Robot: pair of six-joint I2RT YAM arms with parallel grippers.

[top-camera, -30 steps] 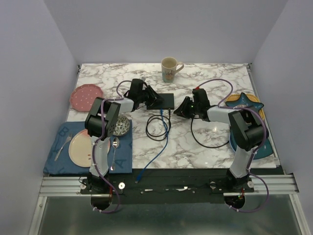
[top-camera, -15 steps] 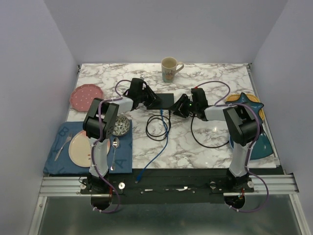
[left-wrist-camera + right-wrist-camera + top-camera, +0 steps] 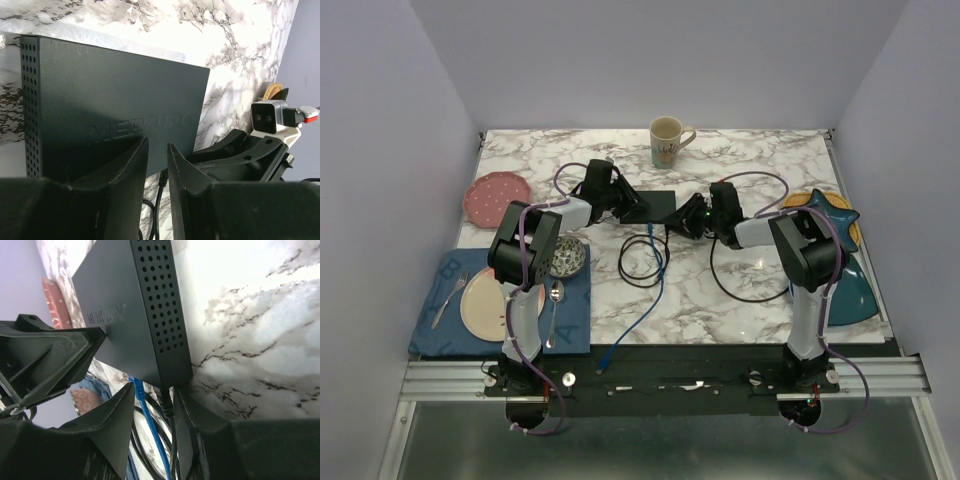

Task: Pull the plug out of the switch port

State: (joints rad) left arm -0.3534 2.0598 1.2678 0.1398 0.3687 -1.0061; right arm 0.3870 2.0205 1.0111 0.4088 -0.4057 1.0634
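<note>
The black switch (image 3: 655, 205) lies flat mid-table, and also shows in the left wrist view (image 3: 115, 100) and the right wrist view (image 3: 135, 315). A blue plug (image 3: 137, 389) and a black plug (image 3: 165, 400) sit in ports on its near face, by the right corner. My right gripper (image 3: 685, 217) is open at that corner. In its own view the right gripper (image 3: 154, 387) has both plugs between its fingers, the black one close to the right finger. My left gripper (image 3: 625, 205) rests on the switch's left end. In its own view the left gripper (image 3: 157, 142) is nearly shut and empty.
The blue cable (image 3: 655, 270) and a black cable loop (image 3: 630, 262) trail toward the near edge. A mug (image 3: 666, 141) stands behind the switch. A pink plate (image 3: 495, 197), a bowl (image 3: 566, 257) and a blue placemat (image 3: 440, 320) are left; a star dish (image 3: 825, 210) is right.
My right gripper has moved left up to the switch's front right corner and now straddles the plugs. The left gripper and the switch have stayed put.
</note>
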